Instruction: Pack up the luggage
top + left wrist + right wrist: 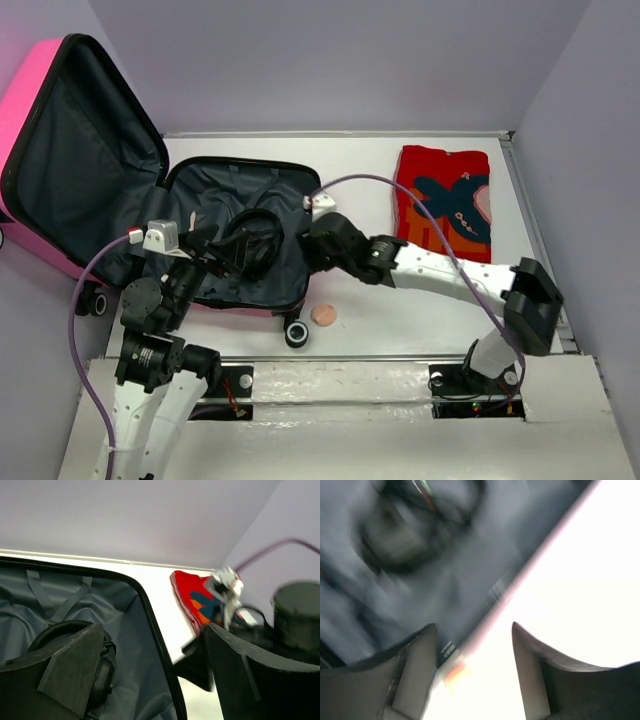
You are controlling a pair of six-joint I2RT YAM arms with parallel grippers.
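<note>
The pink luggage (28, 105) lies open at the left, its lid upright and its grey-lined base (215, 190) flat on the table. Black headphones (255, 238) lie in the base. My left gripper (226, 252) is open over the base beside the headphones (102, 667), nothing between its fingers (70, 670). My right gripper (318, 243) is open and empty at the base's right rim (155, 645). The right wrist view is blurred: grey lining (470, 560), the headphones (415, 525) and white table show beyond the fingers (417, 665).
A folded red garment with a dark blue figure (445, 198) lies at the back right, also in the left wrist view (192, 600). A small round pinkish object (323, 315) sits near a black suitcase wheel (297, 333). Walls enclose the table.
</note>
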